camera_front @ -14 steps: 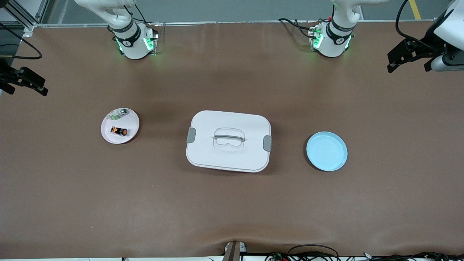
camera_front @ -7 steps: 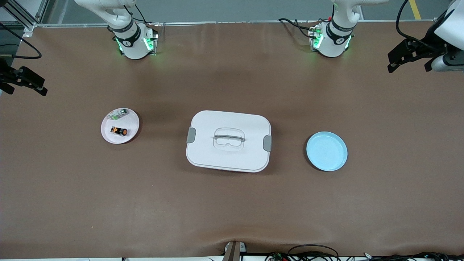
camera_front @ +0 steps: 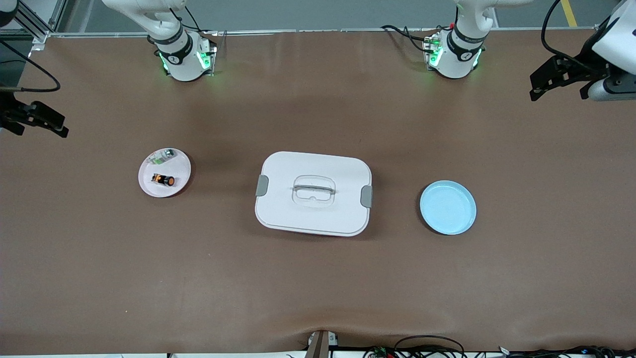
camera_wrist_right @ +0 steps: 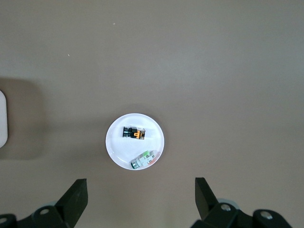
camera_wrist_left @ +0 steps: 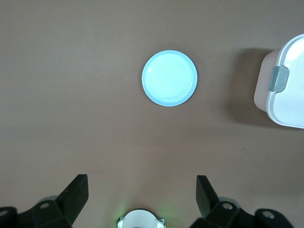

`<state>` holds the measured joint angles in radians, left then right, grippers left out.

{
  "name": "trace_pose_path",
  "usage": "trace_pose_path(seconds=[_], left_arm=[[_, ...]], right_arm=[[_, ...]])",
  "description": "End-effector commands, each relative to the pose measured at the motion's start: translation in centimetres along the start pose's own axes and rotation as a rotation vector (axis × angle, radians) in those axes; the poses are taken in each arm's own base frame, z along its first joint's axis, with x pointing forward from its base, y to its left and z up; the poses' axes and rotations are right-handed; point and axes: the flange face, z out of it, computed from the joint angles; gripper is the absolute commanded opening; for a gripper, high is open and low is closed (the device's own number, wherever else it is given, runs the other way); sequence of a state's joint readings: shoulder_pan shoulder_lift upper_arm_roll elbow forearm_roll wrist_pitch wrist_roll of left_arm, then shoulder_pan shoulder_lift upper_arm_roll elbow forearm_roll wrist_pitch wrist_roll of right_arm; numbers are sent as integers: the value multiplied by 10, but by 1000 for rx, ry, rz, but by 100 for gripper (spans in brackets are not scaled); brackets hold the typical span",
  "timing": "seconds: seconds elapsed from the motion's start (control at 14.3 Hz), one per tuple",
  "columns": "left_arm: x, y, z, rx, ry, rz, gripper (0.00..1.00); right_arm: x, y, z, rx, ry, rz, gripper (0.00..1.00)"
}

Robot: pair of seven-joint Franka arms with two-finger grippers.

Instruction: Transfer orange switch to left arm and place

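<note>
The orange switch lies on its side on a small white plate toward the right arm's end of the table. The right wrist view shows it on that plate. My right gripper hangs high over that end of the table, open and empty. The white box with grey clasps stands mid-table, and part of it shows in the left wrist view. My left gripper hangs high over the left arm's end, open and empty.
A whitish-green small part shares the white plate with the switch and also shows in the right wrist view. An empty light-blue plate sits between the box and the left arm's end of the table, and the left wrist view shows it too.
My right gripper has shifted slightly in the front view. My left gripper has barely moved. The switch, plates and box are where they were.
</note>
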<state>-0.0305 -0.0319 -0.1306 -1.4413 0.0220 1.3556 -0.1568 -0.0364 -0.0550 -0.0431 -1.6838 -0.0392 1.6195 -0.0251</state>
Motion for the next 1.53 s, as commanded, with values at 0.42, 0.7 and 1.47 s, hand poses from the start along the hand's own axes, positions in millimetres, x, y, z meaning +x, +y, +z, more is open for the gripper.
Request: trace_pose_path(seconds=[0.42,0.7,1.47], left_arm=[[15,9,18,14,-9,20,100],[23,12,30,14,-7,24,100],[40,24,70,8,-15,41,100]], right_arm=[[30,-11,51,5,-99,-19,100],[49,-28,104,3,-190,-37,100],[16,-17,272,74,-165,36,100]])
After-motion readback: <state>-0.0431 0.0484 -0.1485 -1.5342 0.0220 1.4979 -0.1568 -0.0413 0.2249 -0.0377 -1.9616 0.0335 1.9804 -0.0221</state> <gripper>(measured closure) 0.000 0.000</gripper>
